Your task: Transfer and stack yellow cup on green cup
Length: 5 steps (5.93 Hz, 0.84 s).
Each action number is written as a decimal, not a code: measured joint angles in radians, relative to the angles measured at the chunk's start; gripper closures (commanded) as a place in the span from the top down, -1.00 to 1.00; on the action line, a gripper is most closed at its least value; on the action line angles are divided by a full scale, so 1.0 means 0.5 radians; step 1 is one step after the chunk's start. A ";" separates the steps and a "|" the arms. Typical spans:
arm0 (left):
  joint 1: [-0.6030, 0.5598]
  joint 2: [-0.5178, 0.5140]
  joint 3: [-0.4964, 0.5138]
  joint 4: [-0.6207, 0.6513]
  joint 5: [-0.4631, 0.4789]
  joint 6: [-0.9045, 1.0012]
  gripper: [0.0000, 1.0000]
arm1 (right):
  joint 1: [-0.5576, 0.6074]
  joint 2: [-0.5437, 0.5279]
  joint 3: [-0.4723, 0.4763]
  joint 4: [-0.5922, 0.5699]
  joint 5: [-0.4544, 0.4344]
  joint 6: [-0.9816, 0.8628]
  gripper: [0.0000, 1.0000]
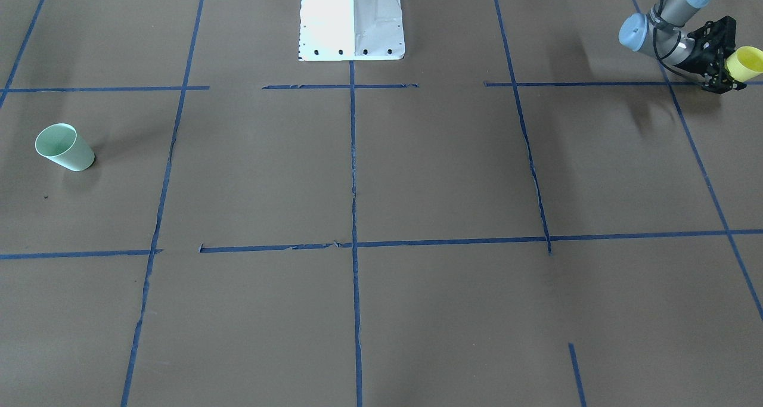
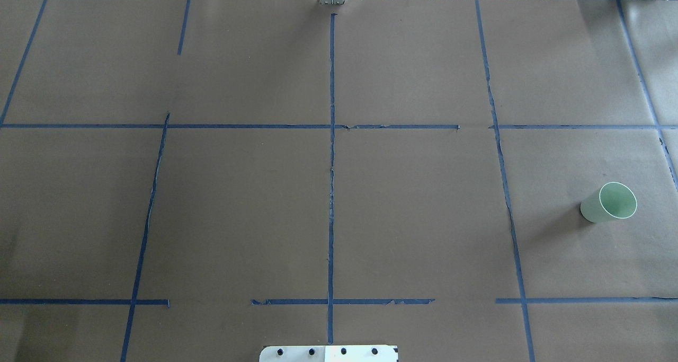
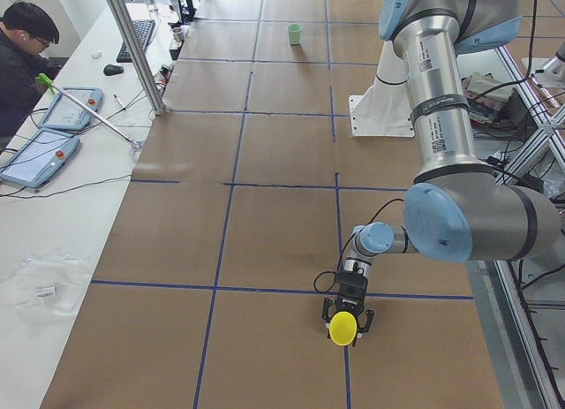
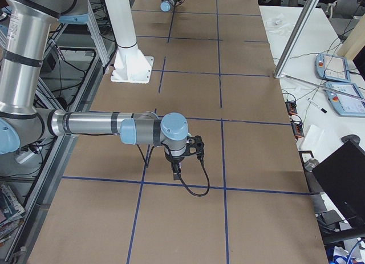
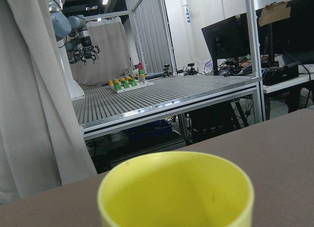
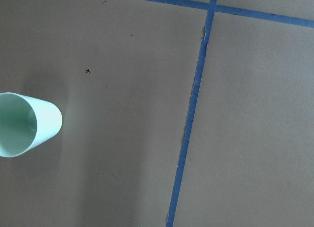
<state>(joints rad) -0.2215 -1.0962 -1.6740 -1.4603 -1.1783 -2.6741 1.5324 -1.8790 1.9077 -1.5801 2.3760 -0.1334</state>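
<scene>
**Left gripper.** The left gripper (image 1: 726,73) has its jaws clamped on the yellow cup (image 1: 746,63), one jaw on each side of the cup wall. In the left wrist view the yellow rim sits level straight ahead of the jaws, mouth up, with desk and the room beyond behind it. The jaws sit just beside a crossing of blue tape lines (image 3: 340,294), towards the desk's end on the robot's left.

**Between the grippers.** From these jaws towards the other arm runs brown desk surface marked only by tape. The white robot base (image 1: 351,19) stands at the robot-side edge.

**Right gripper.** The right gripper (image 4: 176,174) hangs pointing down over the desk. Its jaws are wide apart.

**Green cup.** The green cup (image 1: 65,148) stands upright on the desk, well apart from the left jaws, near the desk's far end. The right wrist view shows it off to one side of the right jaws, cut by the frame edge, with a tape line lying apart from it.
</scene>
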 measured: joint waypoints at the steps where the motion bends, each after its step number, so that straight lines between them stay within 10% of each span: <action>1: -0.288 -0.019 0.002 -0.128 0.195 0.311 0.05 | 0.000 -0.003 -0.002 -0.003 0.001 0.000 1.00; 5: -1.195 -0.209 0.004 -0.937 0.470 1.907 0.05 | 0.000 -0.030 -0.025 -0.009 0.046 0.000 1.00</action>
<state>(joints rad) -0.8189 -1.2009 -1.6720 -1.9287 -0.9430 -1.7204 1.5324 -1.8942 1.8953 -1.5845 2.3992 -0.1334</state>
